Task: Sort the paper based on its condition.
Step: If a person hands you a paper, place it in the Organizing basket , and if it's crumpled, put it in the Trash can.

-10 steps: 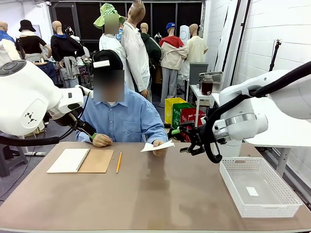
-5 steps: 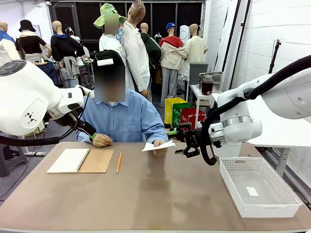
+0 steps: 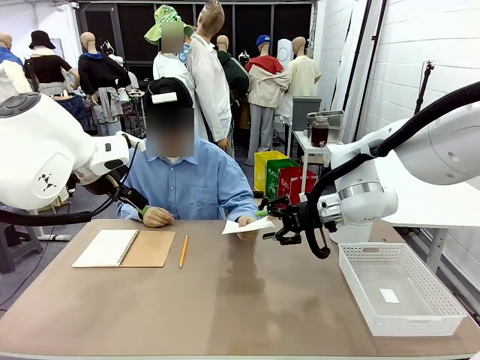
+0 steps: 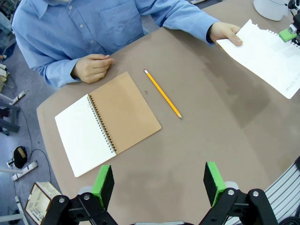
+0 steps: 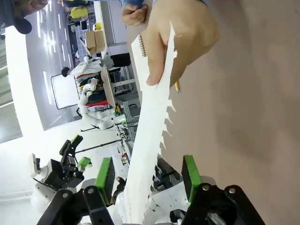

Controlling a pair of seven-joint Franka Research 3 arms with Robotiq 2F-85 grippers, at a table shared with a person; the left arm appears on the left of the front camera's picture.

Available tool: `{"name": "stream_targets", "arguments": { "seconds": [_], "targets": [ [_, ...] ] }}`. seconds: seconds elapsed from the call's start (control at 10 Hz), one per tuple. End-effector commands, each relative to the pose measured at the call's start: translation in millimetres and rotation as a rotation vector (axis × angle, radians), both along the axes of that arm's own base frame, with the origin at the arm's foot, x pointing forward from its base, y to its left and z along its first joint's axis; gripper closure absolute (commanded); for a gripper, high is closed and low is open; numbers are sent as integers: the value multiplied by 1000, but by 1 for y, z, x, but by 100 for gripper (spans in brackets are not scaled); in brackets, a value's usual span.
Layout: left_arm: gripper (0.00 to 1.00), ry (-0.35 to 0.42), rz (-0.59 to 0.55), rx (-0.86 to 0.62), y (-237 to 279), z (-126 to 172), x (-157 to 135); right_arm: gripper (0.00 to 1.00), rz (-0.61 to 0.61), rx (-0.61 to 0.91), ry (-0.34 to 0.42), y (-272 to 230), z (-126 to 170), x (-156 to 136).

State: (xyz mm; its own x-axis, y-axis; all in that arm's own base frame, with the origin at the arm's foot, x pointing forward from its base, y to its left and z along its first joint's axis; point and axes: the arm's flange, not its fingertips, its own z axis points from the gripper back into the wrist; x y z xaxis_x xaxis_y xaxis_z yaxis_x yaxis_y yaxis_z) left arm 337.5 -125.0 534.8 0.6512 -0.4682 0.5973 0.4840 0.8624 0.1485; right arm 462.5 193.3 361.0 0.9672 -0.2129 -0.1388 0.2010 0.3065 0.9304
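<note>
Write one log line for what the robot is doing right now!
phase: handover | thin white torn-edged paper sheet: held out by person's hand | right hand: open around sheet's edge, not clamped | left hand: open, above table

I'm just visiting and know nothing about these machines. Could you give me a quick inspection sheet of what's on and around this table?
Surface: brown table, mostly bare in the middle.
Job's things: the paper, white with a torn edge, held above the table by the person's hand.
Clutter: open notebook, yellow pencil, white basket with a small tag inside.
Grippers: right gripper at the paper's edge, its fingers on either side of the sheet, not yet clamped; left gripper open above the table.
Cables: black cable looped at the right arm.
Surroundings: white brick wall, coloured crates behind.
</note>
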Motion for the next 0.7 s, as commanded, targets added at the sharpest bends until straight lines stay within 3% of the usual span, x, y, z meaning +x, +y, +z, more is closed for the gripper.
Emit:
{"name": "stream_targets", "arguments": {
  "seconds": [0.0, 0.1, 0.2, 0.3, 0.6],
  "targets": [
    [0, 5, 0, 1, 1, 0, 0, 66, -9, 22, 9, 3, 1, 6],
    [0, 5, 0, 1, 1, 0, 0, 66, -5, 14, 0, 2, 1, 6],
    [0, 5, 0, 1, 1, 0, 0, 86, -16, 12, 3, 1, 2, 6],
    [0, 5, 0, 1, 1, 0, 0, 100, -32, 14, -6, -3, 3, 6],
    [0, 5, 0, 1, 1, 0, 0, 100, -42, 28, -11, -8, 6, 5]
  ]
}}
